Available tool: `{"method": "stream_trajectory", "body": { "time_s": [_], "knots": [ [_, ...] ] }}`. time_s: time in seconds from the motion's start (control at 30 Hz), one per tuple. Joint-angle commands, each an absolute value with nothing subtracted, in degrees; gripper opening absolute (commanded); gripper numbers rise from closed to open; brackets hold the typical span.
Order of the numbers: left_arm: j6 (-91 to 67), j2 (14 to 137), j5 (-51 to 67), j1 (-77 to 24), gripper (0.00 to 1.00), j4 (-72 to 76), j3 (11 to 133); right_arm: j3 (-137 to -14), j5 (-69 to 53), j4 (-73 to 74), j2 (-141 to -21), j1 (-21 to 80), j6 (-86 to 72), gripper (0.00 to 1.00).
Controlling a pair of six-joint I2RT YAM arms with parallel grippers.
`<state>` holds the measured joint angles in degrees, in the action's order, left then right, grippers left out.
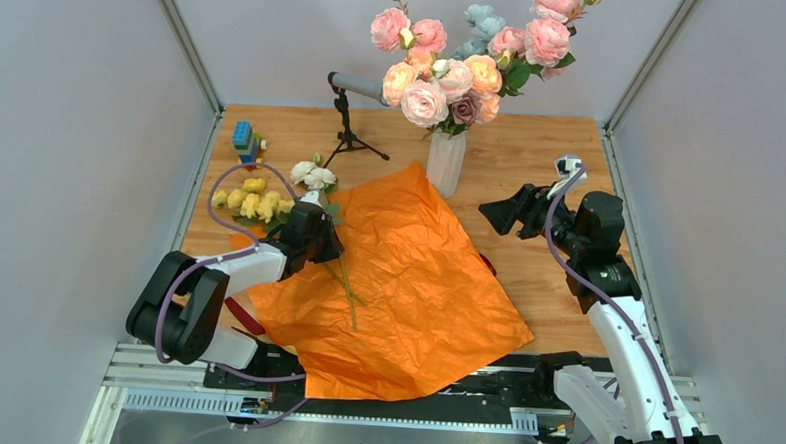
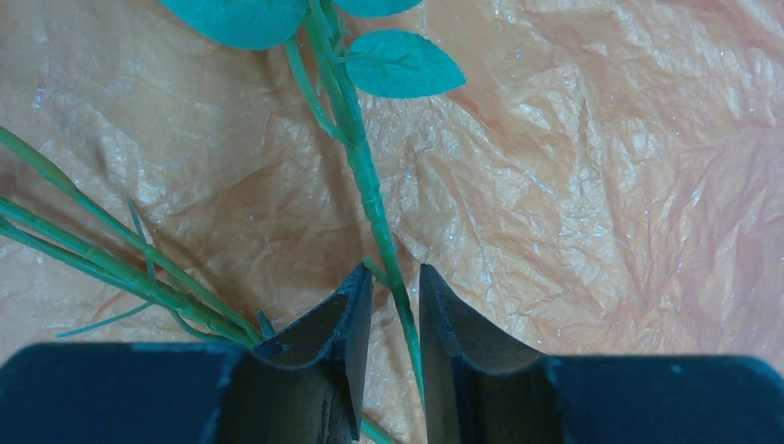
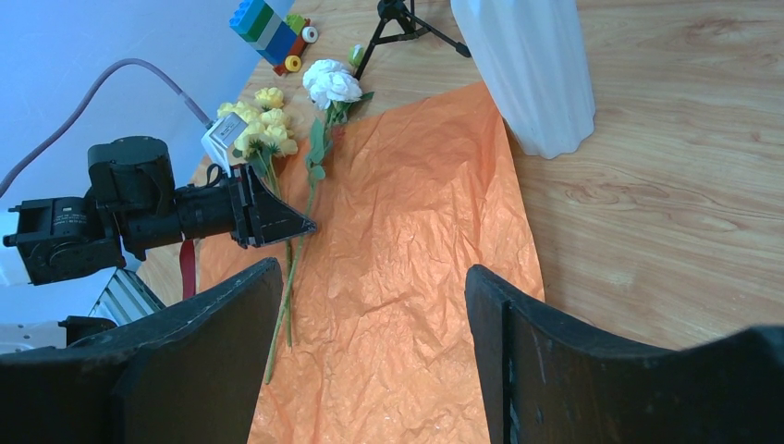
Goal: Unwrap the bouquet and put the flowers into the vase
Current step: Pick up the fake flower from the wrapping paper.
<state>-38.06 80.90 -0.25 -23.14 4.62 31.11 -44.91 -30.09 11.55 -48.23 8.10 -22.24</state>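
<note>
The bouquet's orange paper lies spread flat on the table. The white ribbed vase stands at its far edge and holds several pink, peach and blue flowers. A white flower and yellow flowers lie at the sheet's left corner, their stems on the paper. My left gripper is low over the sheet. In the left wrist view its jaws stand narrowly apart around one green stem, with a small gap still showing. My right gripper hovers open and empty to the right of the vase.
A black microphone stand is behind the sheet's left corner, and toy blocks sit at the far left. A dark red ribbon lies by the left arm. More stems lie left of my left fingers. Grey walls enclose the table.
</note>
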Motion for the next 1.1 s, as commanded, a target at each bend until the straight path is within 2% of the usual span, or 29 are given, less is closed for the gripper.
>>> {"method": "stream_trajectory", "body": {
  "time_s": [0.0,0.1,0.5,0.73,0.9,1.07],
  "knots": [
    [-40.57,81.22,-0.75,-23.29,0.31,7.22,30.58,-44.89,-30.65,9.76,-47.99,8.23,-22.51,0.73],
    [-41.44,81.28,-1.18,-23.29,0.28,8.32,29.64,-44.76,-30.67,9.76,-47.99,8.21,-22.41,0.73],
    [-46.15,78.17,-1.23,-23.22,0.0,11.68,26.41,-44.56,-30.67,10.02,-47.81,8.19,-22.33,0.73],
    [-43.19,69.43,0.83,-23.22,0.0,16.29,23.55,-44.68,-30.78,10.02,-47.86,8.24,-22.5,0.73],
    [-37.36,55.58,1.41,-23.2,0.0,17.68,20.01,-44.8,-33.57,8.49,-47.46,8.23,-23.38,0.76],
    [-32.13,40.66,6.58,-23.29,0.0,15.38,18.81,-43.07,-42.9,-1.24,-48.0,8.54,-27.08,0.8]
  ]
}}
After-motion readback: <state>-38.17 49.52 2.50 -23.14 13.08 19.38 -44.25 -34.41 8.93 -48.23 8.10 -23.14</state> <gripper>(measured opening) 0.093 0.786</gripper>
